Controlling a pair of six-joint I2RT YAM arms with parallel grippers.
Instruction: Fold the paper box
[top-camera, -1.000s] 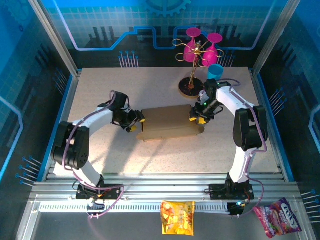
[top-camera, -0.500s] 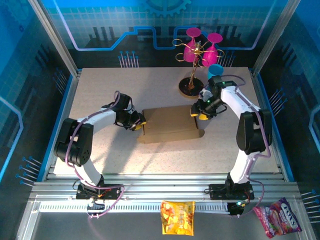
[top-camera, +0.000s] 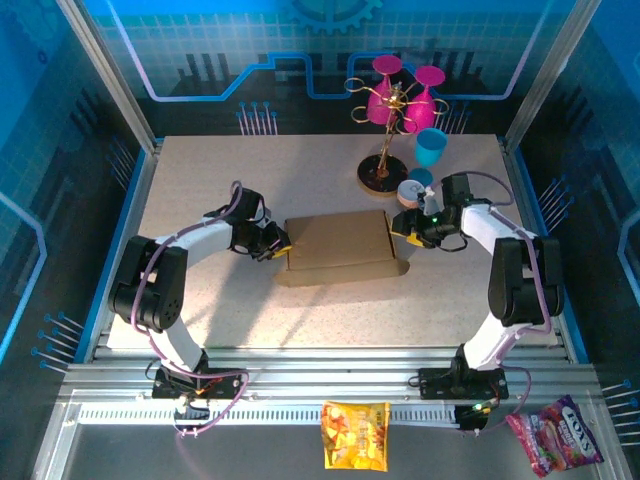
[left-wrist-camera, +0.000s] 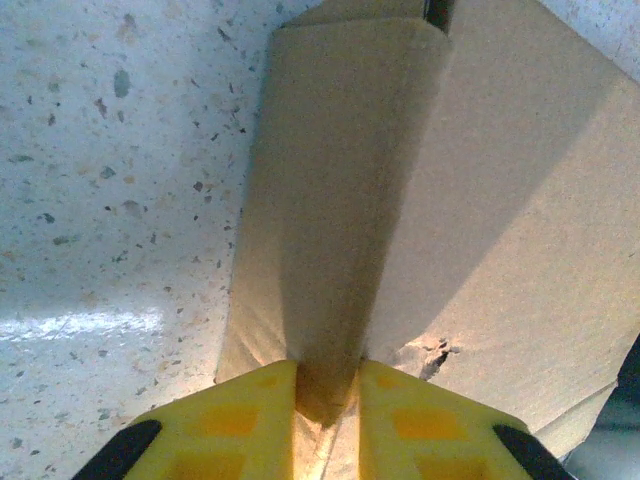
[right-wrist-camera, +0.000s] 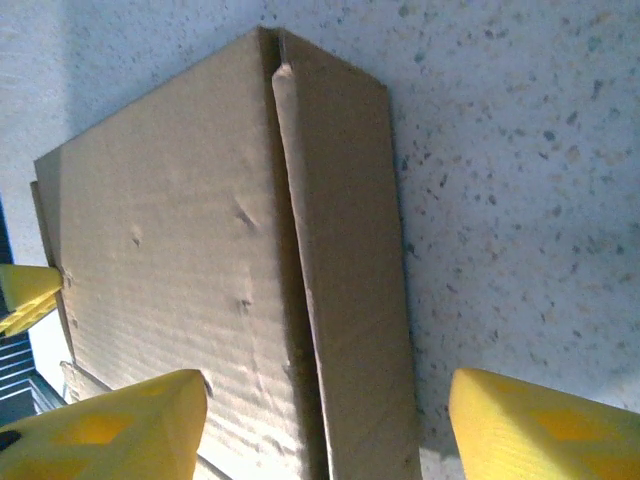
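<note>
Gripping the paper box (left-wrist-camera: 500, 200), the left claw (left-wrist-camera: 328, 378) hides the pinched edge.

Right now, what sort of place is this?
Probably a robot lab test cell: a metal frame and blue printed panels enclose a speckled table, with props such as a box and cup rack.

The pink snack bag (top-camera: 555, 436) in front of the table carries white lettering, too small to read; nothing else is legible.

Overhead looks down; both wrist views hug the paper box (top-camera: 338, 245).
</note>
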